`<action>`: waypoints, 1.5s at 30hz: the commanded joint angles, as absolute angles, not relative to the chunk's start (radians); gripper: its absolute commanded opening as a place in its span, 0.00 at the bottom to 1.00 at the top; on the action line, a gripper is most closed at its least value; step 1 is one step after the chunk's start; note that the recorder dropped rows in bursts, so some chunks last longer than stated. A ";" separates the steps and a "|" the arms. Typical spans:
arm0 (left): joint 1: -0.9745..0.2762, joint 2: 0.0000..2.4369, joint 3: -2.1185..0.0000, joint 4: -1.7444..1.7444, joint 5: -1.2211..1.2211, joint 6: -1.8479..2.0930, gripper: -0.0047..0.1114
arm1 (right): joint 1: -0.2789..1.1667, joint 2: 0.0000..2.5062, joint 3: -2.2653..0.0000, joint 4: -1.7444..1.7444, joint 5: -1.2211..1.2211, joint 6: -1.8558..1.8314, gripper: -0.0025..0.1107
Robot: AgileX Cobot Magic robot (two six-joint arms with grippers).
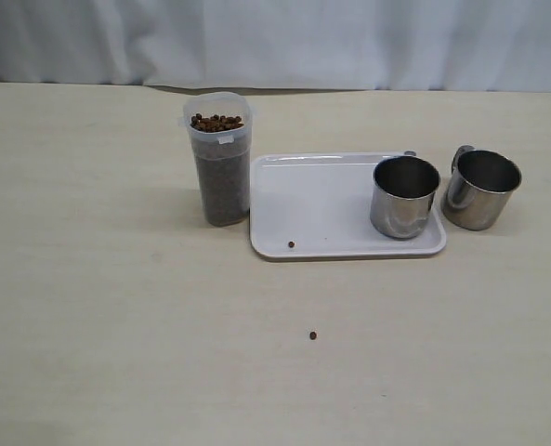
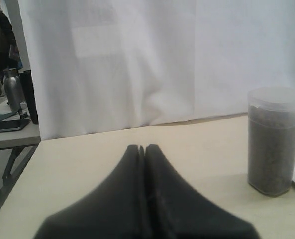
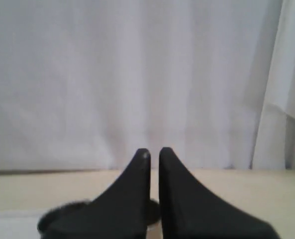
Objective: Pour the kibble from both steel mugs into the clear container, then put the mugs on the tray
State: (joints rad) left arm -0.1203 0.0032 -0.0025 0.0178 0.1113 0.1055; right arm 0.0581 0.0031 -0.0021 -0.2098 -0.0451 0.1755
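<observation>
The clear container (image 1: 217, 177) stands left of the tray, full of kibble (image 1: 216, 122) to its mouth. One steel mug (image 1: 404, 196) stands upright on the right end of the white tray (image 1: 326, 200). The other steel mug (image 1: 480, 189) stands on the table just right of the tray. Neither gripper shows in the exterior view. My left gripper (image 2: 142, 148) is shut and empty above the table, with the container (image 2: 274, 142) ahead and apart from it. My right gripper (image 3: 154, 151) is shut with only a thin slit and holds nothing. A dark mug rim (image 3: 154, 209) shows behind its fingers.
One stray pellet (image 1: 291, 244) lies on the tray near its front edge, another (image 1: 313, 335) on the bare table in front. A white curtain (image 1: 275, 37) closes off the back of the table. A side table with bottles (image 2: 10, 89) stands beyond the table's edge.
</observation>
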 commanded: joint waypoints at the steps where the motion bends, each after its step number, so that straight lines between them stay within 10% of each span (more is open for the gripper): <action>1: -0.128 0.000 0.000 0.018 0.094 0.107 0.04 | 0.062 0.000 0.000 -0.191 -0.221 0.165 0.07; 12: -0.128 0.000 0.000 0.018 0.094 0.107 0.04 | 0.062 0.052 0.000 -0.339 -0.482 0.172 0.07; 22: -0.128 0.000 0.000 0.018 0.094 0.107 0.04 | 0.062 0.846 -0.025 -0.231 -0.819 0.158 0.09; 26: -0.128 0.000 0.000 0.018 0.094 0.107 0.04 | 0.062 1.171 -0.140 -0.221 -0.825 0.170 0.32; 32: -0.128 0.000 0.000 0.018 0.098 0.107 0.04 | 0.062 1.492 -0.266 -0.301 -0.866 0.154 0.96; 45: -0.128 0.000 0.000 0.018 0.098 0.107 0.04 | 0.062 1.706 -0.438 -0.271 -0.807 -0.063 0.99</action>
State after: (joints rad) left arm -0.1203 0.0032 -0.0025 0.0178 0.1106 0.1055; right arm 0.0588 1.6777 -0.4216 -0.2924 -0.8243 -0.0119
